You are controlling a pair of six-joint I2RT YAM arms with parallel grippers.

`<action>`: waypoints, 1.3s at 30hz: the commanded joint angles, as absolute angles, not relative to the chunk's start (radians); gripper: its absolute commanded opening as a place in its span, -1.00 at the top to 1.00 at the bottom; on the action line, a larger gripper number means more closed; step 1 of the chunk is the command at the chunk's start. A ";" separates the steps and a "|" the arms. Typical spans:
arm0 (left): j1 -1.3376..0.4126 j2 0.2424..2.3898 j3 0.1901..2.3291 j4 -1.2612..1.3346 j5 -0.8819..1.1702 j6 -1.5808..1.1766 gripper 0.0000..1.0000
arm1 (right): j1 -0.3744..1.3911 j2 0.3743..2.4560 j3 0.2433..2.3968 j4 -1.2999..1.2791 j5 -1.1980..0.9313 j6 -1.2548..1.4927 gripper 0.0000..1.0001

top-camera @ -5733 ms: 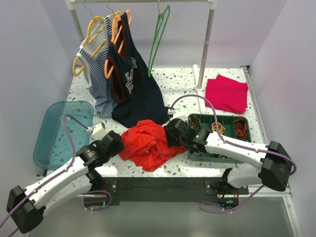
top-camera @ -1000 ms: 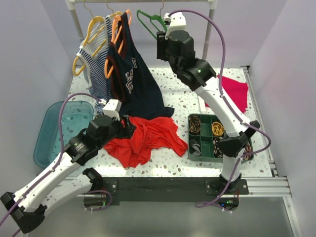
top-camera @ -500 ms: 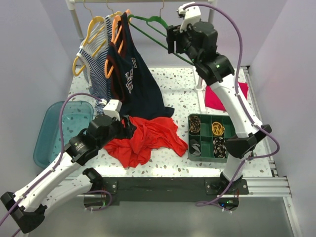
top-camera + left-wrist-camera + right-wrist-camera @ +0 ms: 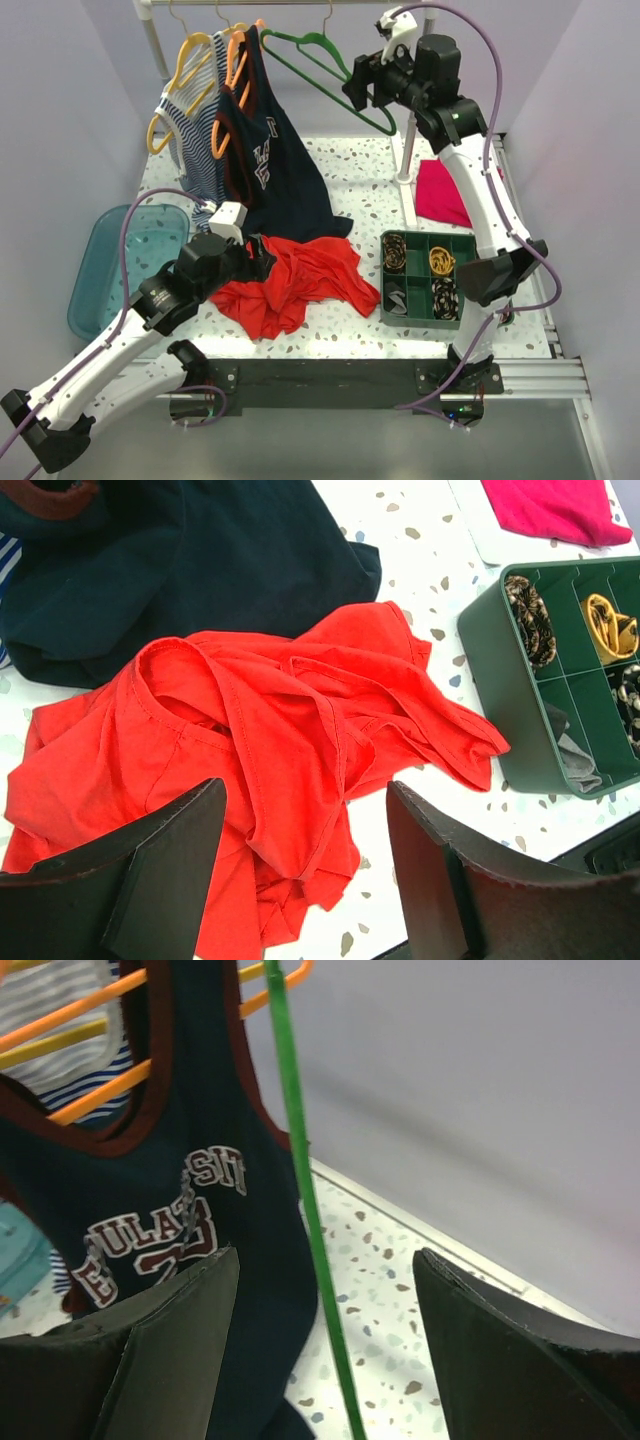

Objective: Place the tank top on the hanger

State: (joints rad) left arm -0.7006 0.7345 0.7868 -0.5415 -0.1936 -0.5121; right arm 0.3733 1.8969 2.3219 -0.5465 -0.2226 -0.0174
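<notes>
Two grippers stand open at two different heights. Our left gripper (image 4: 305, 805) hovers low over the table with its dark fingers spread wide and nothing between them. Just beneath it lies the crumpled, bright red-orange sleeveless tank top (image 4: 270, 730), heaped on the speckled white terrazzo tabletop (image 4: 350, 170). The top's far edge overlaps the hem of a navy tank top with pale lettering (image 4: 270, 160), which hangs from an orange plastic hanger (image 4: 235, 55). To the right, near the red fabric, we see a dark green compartment tray (image 4: 500, 710) holding coiled items. Beyond it is a folded magenta-pink cloth (image 4: 550, 505).

Our right gripper (image 4: 325, 1260) is raised high near the rail, its jaws parted. The thin bright green clothes hanger (image 4: 300, 1150) runs between the fingers, and we see a gap on either side of the rod. From above, we find the hanger hooked on the white rail (image 4: 290, 3) and swung out at a slant toward that gripper. It carries no garment.
</notes>
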 commanded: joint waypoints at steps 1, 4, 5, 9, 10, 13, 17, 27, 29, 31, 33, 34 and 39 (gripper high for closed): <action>-0.698 0.726 0.778 -0.526 -0.192 -0.494 -0.41 | 0.379 1.830 2.263 -0.471 -0.282 0.049 -0.49; -0.698 0.726 0.778 -0.523 -0.187 -0.497 -0.41 | 0.379 1.850 2.287 -0.492 -0.278 0.069 -0.48; -0.698 0.727 0.779 -0.523 -0.184 -0.495 -0.41 | 0.379 1.873 2.311 -0.506 -0.272 0.068 -0.47; -0.698 0.726 0.782 -0.520 -0.179 -0.499 -0.41 | 0.382 1.905 2.333 -0.522 -0.261 0.069 -0.36; -0.698 0.727 0.784 -0.520 -0.179 -0.500 -0.40 | 0.385 1.911 2.345 -0.523 -0.250 0.069 -0.31; -0.698 0.726 0.785 -0.520 -0.176 -0.505 -0.40 | 0.403 1.943 2.399 -0.560 -0.212 0.051 -0.26; -0.698 0.729 0.784 -0.515 -0.172 -0.508 -0.40 | 0.439 1.977 2.442 -0.600 -0.112 0.011 -0.20; -0.698 0.730 0.784 -0.514 -0.170 -0.512 -0.40 | 0.452 1.970 2.447 -0.580 -0.018 0.009 0.62; -0.696 0.729 0.784 -0.512 -0.169 -0.512 -0.40 | 0.462 1.970 2.463 -0.578 -0.003 0.008 0.91; -0.698 0.727 0.785 -0.512 -0.169 -0.515 -0.40 | 0.469 1.974 2.496 -0.578 0.020 0.008 1.00; -0.696 0.724 0.782 -0.512 -0.173 -0.515 -0.40 | 0.480 1.982 2.517 -0.581 0.040 0.005 1.00; -0.698 0.719 0.781 -0.514 -0.173 -0.518 -0.40 | 0.486 1.980 2.526 -0.577 0.054 0.006 1.00; -0.696 0.713 0.773 -0.512 -0.175 -0.528 -0.40 | 0.506 1.937 2.519 -0.549 0.072 0.006 1.00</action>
State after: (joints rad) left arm -0.7006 0.7277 0.7868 -0.5404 -0.1814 -0.5133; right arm 0.4862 1.9938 2.4786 -0.6067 0.0261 0.0128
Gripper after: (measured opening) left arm 0.702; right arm 0.045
